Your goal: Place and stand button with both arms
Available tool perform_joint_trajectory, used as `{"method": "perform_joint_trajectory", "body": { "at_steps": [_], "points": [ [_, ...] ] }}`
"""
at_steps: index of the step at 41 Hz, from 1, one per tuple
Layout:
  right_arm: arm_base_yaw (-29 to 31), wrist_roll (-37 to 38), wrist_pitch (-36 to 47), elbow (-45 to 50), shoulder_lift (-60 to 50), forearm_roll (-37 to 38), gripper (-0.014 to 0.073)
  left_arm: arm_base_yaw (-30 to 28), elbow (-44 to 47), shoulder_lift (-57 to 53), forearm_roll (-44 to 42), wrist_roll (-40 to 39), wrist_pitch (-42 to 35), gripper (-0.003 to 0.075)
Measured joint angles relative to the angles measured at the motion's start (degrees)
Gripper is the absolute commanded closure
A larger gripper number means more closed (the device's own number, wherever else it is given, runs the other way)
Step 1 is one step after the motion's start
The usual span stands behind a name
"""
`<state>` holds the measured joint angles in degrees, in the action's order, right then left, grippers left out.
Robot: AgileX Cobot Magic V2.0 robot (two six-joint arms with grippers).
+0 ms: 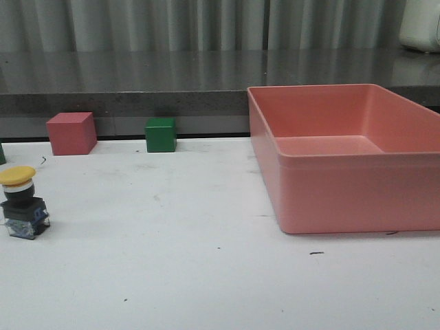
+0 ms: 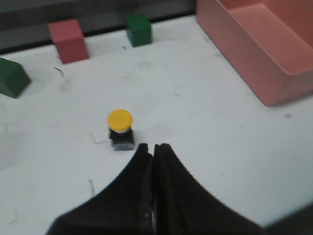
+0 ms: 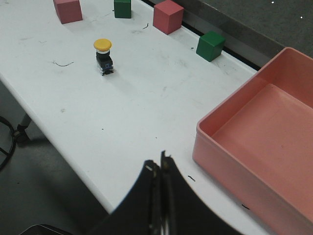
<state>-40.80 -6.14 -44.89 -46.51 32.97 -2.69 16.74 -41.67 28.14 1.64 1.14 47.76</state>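
The button (image 1: 23, 203) stands upright on the white table at the far left, yellow domed cap up, on a black collar and dark blocky base. It also shows in the left wrist view (image 2: 120, 128) and in the right wrist view (image 3: 103, 56). My left gripper (image 2: 153, 147) is shut and empty, a short way from the button and not touching it. My right gripper (image 3: 158, 162) is shut and empty above the table's front edge, far from the button. Neither arm shows in the front view.
A large pink bin (image 1: 344, 161) stands at the right. A red cube (image 1: 71, 133) and a green cube (image 1: 161, 134) sit at the back edge. Another green block (image 2: 12, 78) and a further red cube (image 3: 68, 10) lie farther left.
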Motion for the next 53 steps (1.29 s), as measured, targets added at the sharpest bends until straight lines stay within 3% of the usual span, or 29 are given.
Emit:
{"method": "perform_joint_trajectory", "body": {
  "at_steps": [12, 28, 53],
  "points": [
    [0.0, 0.0, 0.0, 0.0, 0.0, 0.0, 0.0662, -9.6, 19.8, -16.4, -2.7, 0.0, -21.3, 0.0740],
    [0.0, 0.0, 0.0, 0.0, 0.0, 0.0, 0.0662, -10.5, 40.9, -26.5, -1.6, 0.0, -43.7, 0.0740],
    [0.0, 0.0, -0.1, 0.0, 0.0, 0.0, 0.0662, -13.7, 42.1, -28.3, 1.1, 0.0, -47.8, 0.0740]
  ]
}}
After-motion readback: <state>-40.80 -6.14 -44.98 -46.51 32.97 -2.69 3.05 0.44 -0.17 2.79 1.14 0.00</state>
